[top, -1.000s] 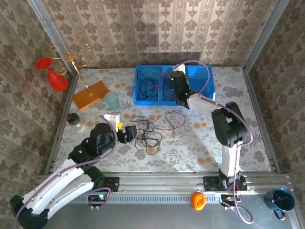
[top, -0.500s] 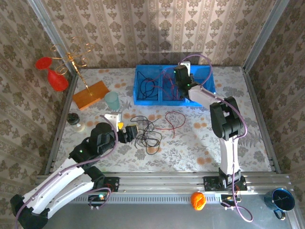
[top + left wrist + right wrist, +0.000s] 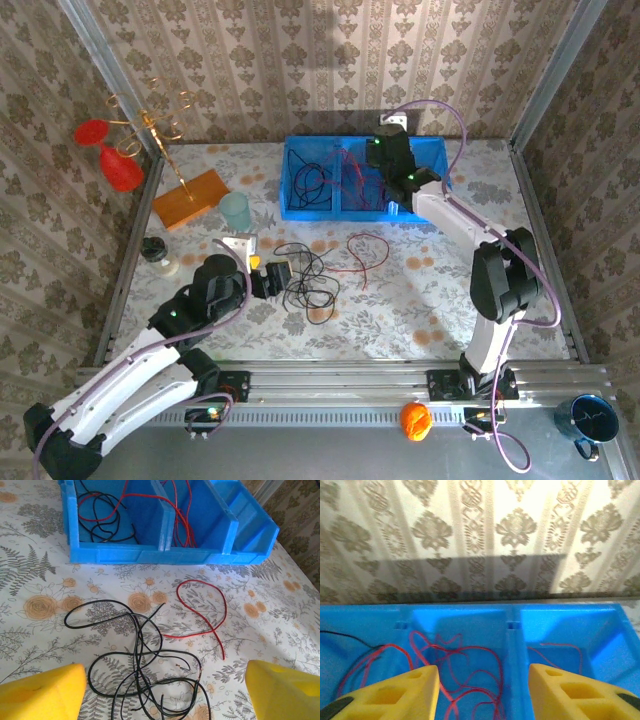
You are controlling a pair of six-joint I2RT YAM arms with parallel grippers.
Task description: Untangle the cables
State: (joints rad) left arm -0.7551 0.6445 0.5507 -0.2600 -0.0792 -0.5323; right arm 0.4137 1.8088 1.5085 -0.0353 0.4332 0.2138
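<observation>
The top camera hangs above and behind the two arm bases. It looks down and forward over the whole bench (image 3: 420,300), as far as the papered back wall (image 3: 330,60). The left wrist camera is low and close over the bench, facing forward to the blue bin (image 3: 150,556). The yellow fingers (image 3: 40,695) of the left hand (image 3: 165,685) stand in its two lower corners. With the top view it shares the black cable tangle (image 3: 142,670), the loose red cable (image 3: 224,611) and the bin's front. The right wrist camera, on the right hand (image 3: 482,690), is very near above the bin and faces the back wall. With the top view it shares the bin's compartments and the red cables (image 3: 449,695) inside.
</observation>
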